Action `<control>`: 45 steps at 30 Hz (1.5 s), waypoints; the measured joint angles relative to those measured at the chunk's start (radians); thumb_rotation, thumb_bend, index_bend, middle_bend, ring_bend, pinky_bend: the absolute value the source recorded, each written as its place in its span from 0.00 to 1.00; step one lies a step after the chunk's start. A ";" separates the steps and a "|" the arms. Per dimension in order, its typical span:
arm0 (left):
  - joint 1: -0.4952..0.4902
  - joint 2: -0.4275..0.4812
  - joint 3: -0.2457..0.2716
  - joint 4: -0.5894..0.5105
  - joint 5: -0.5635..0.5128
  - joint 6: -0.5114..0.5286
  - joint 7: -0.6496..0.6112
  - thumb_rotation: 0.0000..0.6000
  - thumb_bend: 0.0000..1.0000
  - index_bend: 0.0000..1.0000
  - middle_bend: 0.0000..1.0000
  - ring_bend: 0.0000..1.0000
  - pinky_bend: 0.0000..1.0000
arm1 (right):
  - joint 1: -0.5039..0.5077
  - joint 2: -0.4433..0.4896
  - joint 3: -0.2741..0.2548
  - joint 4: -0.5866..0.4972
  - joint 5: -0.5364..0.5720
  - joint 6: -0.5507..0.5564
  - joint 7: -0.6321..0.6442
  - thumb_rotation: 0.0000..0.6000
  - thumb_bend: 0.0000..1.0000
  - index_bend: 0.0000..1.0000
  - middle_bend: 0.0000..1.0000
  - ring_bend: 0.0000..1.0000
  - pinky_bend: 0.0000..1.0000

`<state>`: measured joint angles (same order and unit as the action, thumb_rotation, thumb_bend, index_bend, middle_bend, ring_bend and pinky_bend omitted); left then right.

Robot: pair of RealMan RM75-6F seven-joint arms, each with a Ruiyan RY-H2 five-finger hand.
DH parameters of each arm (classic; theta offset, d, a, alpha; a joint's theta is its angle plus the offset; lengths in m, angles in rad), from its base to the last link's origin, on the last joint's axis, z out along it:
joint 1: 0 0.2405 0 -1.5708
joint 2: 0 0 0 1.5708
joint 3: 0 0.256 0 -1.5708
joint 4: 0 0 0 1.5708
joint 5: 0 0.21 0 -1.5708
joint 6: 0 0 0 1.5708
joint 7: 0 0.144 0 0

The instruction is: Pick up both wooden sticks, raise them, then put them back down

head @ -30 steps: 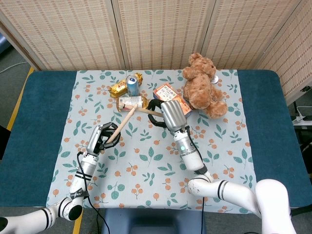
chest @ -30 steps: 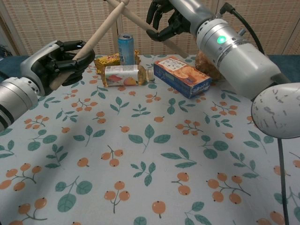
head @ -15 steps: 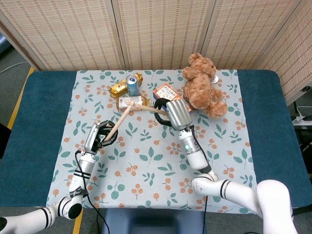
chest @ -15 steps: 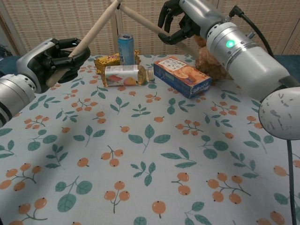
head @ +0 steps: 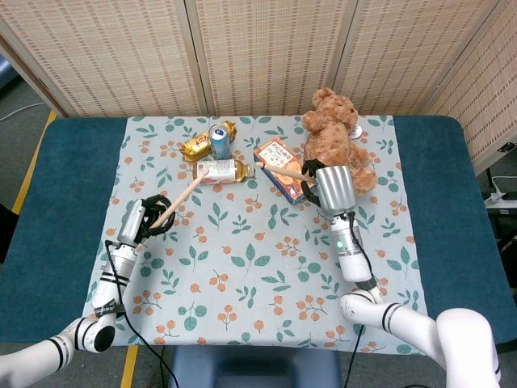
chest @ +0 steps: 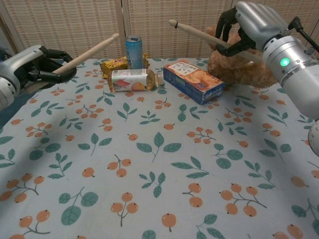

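My left hand (head: 139, 221) (chest: 31, 63) grips one wooden stick (head: 182, 192) (chest: 89, 51) above the left side of the floral cloth; the stick slants up and to the right. My right hand (head: 327, 188) (chest: 249, 26) holds the other wooden stick (head: 281, 171) (chest: 197, 33) above the table's right side, its tip pointing left over the snack box. Both sticks are off the table and their tips are well apart.
At the back of the cloth (chest: 159, 164) lie a blue can (head: 219, 139) (chest: 133, 51), a gold wrapper (head: 194, 146), a bottle on its side (head: 222, 170) (chest: 132, 79), an orange snack box (head: 279, 160) (chest: 192, 79) and a brown teddy bear (head: 335, 133) (chest: 239, 69).
Both hands have moved outward and lower, the left one leftward, the right one rightward. The sticks, which crossed over the can, now hang apart.
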<state>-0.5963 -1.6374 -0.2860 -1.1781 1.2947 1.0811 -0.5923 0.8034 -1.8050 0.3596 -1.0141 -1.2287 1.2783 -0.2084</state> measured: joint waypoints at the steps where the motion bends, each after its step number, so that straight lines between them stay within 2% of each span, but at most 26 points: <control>1: 0.002 0.002 0.009 0.015 0.000 0.000 0.043 1.00 0.43 0.67 0.85 0.95 1.00 | -0.018 0.009 -0.006 -0.022 0.007 0.007 -0.012 1.00 0.44 0.71 0.61 0.93 1.00; 6: 0.024 0.007 0.060 0.107 0.002 0.031 0.301 1.00 0.43 0.67 0.85 0.95 1.00 | -0.111 0.062 -0.043 -0.149 0.038 0.036 -0.065 1.00 0.44 0.70 0.61 0.93 1.00; 10: 0.059 0.014 0.100 0.145 0.004 0.071 0.437 1.00 0.43 0.67 0.85 0.95 1.00 | -0.223 0.142 -0.112 -0.276 0.054 0.065 -0.099 1.00 0.44 0.70 0.61 0.93 1.00; 13: 0.085 0.019 0.125 0.144 0.009 0.102 0.504 1.00 0.43 0.67 0.85 0.95 1.00 | -0.291 0.202 -0.164 -0.323 0.060 0.067 -0.087 1.00 0.44 0.70 0.61 0.93 1.00; 19: 0.130 0.009 0.136 0.115 -0.030 0.126 0.622 1.00 0.43 0.67 0.85 0.95 1.00 | -0.333 0.215 -0.192 -0.262 0.061 0.038 0.004 1.00 0.44 0.70 0.61 0.93 1.00; 25: 0.154 -0.033 0.135 0.132 -0.065 0.145 0.732 1.00 0.43 0.65 0.82 0.94 1.00 | -0.343 0.189 -0.206 -0.122 0.047 -0.037 0.106 1.00 0.44 0.59 0.60 0.93 1.00; 31: 0.172 -0.075 0.138 0.178 -0.075 0.135 0.718 1.00 0.42 0.48 0.62 0.88 1.00 | -0.344 0.170 -0.227 -0.018 0.011 -0.124 0.203 1.00 0.43 0.49 0.46 0.91 1.00; 36: 0.180 -0.096 0.142 0.199 -0.072 0.118 0.697 1.00 0.38 0.33 0.45 0.78 1.00 | -0.344 0.159 -0.236 0.034 -0.008 -0.158 0.226 1.00 0.30 0.37 0.31 0.89 1.00; 40: 0.184 -0.096 0.148 0.194 -0.064 0.104 0.690 1.00 0.36 0.21 0.33 0.70 1.00 | -0.348 0.153 -0.237 0.057 -0.025 -0.164 0.239 1.00 0.22 0.28 0.25 0.88 1.00; 45: 0.186 -0.079 0.147 0.158 -0.068 0.080 0.684 1.00 0.36 0.03 0.17 0.54 0.99 | -0.356 0.162 -0.238 0.054 -0.049 -0.144 0.245 1.00 0.16 0.22 0.22 0.86 1.00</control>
<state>-0.4100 -1.7164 -0.1389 -1.0200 1.2267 1.1610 0.0913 0.4470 -1.6433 0.1220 -0.9598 -1.2779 1.1339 0.0364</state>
